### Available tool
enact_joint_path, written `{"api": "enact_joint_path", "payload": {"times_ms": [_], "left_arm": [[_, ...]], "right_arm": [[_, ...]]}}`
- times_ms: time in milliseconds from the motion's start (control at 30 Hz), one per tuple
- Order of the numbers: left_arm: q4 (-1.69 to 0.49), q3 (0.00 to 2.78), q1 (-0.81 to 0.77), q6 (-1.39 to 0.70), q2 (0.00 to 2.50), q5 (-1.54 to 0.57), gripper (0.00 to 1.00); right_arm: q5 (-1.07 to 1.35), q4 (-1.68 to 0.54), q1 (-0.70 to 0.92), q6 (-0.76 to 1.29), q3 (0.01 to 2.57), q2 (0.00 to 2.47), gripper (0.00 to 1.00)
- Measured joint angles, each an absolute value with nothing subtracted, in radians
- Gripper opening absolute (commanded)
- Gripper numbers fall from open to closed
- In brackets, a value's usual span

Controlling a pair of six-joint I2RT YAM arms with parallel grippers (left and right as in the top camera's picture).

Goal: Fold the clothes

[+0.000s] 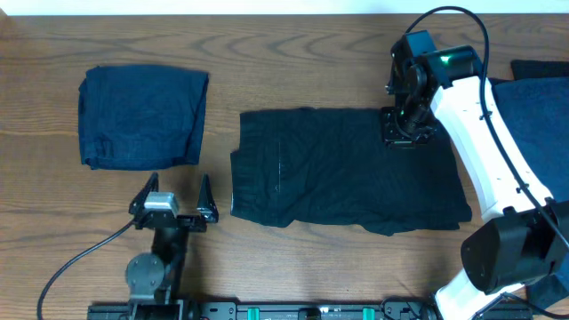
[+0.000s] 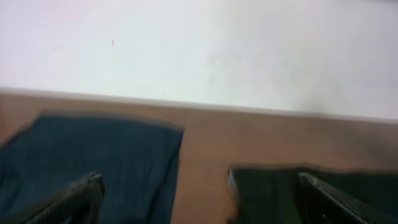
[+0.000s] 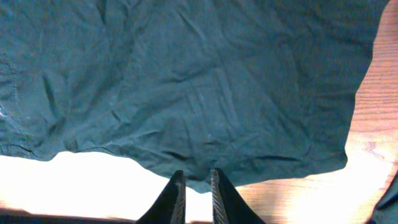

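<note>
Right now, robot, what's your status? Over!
Left gripper open, holding nothing. Right gripper nearly shut and empty above black shirt. Folded navy shirt off to the side, nothing blocking.

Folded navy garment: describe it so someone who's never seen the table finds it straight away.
On the wooden table, go to the left end, just past the open left gripper on its far side. The folded navy garment lies there as a compact, roughly square bundle. Its neighbour, the black garment mid-table, is spread flat, wider and darker.
</note>
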State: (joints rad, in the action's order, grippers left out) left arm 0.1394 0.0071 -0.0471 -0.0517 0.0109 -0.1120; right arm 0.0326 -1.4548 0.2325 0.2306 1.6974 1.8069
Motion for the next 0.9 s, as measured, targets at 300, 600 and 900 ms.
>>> {"api": "enact_joint_path", "payload": {"times_ms": [300, 600, 900], "left_arm": [[-0.175, 0.366, -0.047, -0.071, 0.155, -0.253, 0.98], [-0.853, 1.224, -0.048, -0.075, 0.828, -0.271, 0.98], [-1.135, 1.700, -0.048, -0.078, 1.423, -0.282, 0.98]], "right_arm": [[0.025, -1.419, 0.182, 0.231, 1.693, 1.807, 0.15], [0.025, -1.410, 0.179, 0.231, 1.686, 1.807, 0.16], [0.025, -1.408, 0.179, 0.231, 1.686, 1.807, 0.17]]}}
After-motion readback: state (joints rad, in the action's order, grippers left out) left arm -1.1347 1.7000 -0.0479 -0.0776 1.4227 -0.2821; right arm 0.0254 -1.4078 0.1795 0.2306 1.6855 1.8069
